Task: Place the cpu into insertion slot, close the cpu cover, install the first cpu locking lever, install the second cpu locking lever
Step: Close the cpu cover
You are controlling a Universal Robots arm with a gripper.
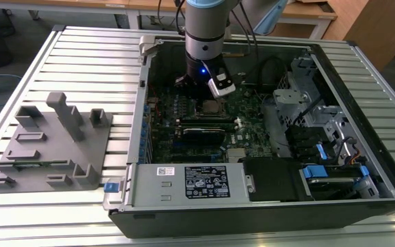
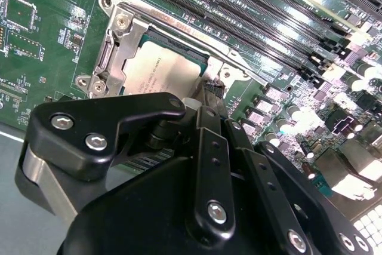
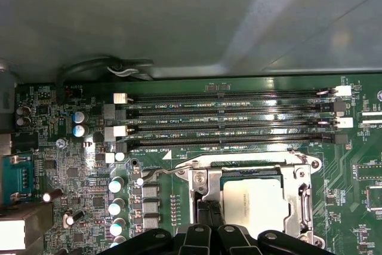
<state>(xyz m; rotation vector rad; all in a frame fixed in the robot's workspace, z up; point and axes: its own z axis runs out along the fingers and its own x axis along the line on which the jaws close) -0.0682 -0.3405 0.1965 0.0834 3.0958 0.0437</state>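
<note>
The end effector [image 1: 205, 96] hangs from the arm inside the open computer case [image 1: 134, 135], just above the cpu [image 1: 212, 106] on the green board. The case lies on a slatted tabletop [image 1: 81, 51], with a grey moulded fixture [image 1: 47, 146] on the exterior view's left.

In the second wrist view the end effector [image 2: 212, 89] has its black fingers drawn together. Their tips are at the edge of the insertion slot [image 2: 179, 45], at its corner. The cpu [image 2: 158, 71] lies flat in the slot, silver top up. The cpu cover [image 2: 121, 49] is down around it, framing the chip. A thin metal lever [image 2: 239, 64] runs along one side of the socket, beside the long black memory slots [image 2: 250, 13].

In the first wrist view the end effector [image 3: 207, 210] meets the socket's edge. The cpu [image 3: 253, 198] sits inside the cpu cover [image 3: 300, 192], and the lever [image 3: 158, 172] reaches from the socket's corner out over the board.
</note>
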